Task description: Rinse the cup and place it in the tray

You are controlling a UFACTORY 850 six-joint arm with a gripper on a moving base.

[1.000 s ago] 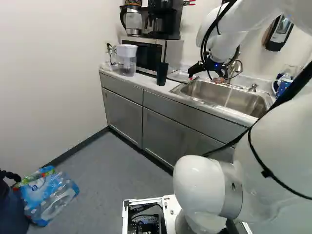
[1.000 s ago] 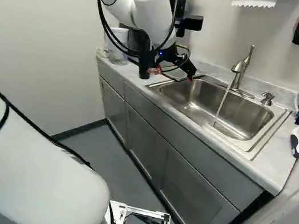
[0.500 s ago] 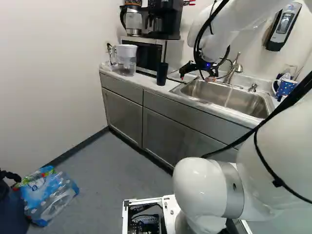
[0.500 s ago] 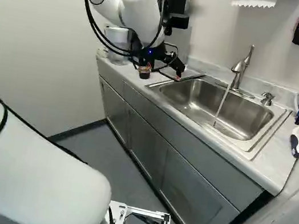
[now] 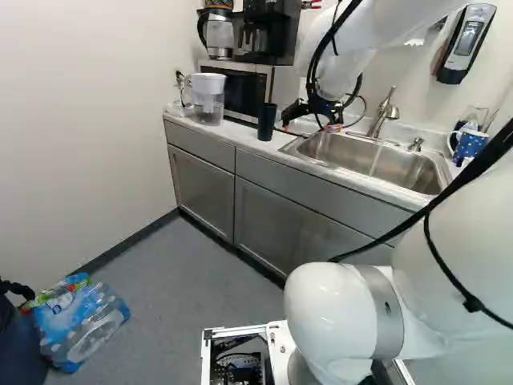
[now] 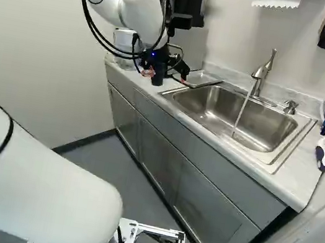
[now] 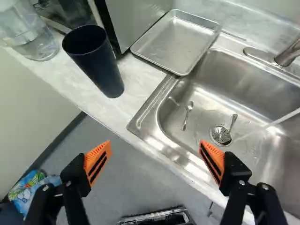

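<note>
And here's the gripper (image 5: 311,127) above the counter (image 5: 186,122), around the sink's left end, jaws spread wide! The dark tumbler (image 7: 95,58) stands upright on the counter, near its front edge, between the clear pitcher (image 5: 208,103) and the sink (image 6: 264,153). In the wrist view, it's ahead of the gripper (image 7: 155,152), off to one side. Over to the metal tray (image 7: 176,42): it lies flat toward the counter's back edge, just beside the microwave (image 5: 244,90), overlapping the sink's corner. Water pours from the faucet (image 6: 261,76) into the basin! One spoon (image 7: 186,116) rests on the basin floor, and a metal utensil (image 7: 232,123) reaches into the drain (image 7: 220,136).
</note>
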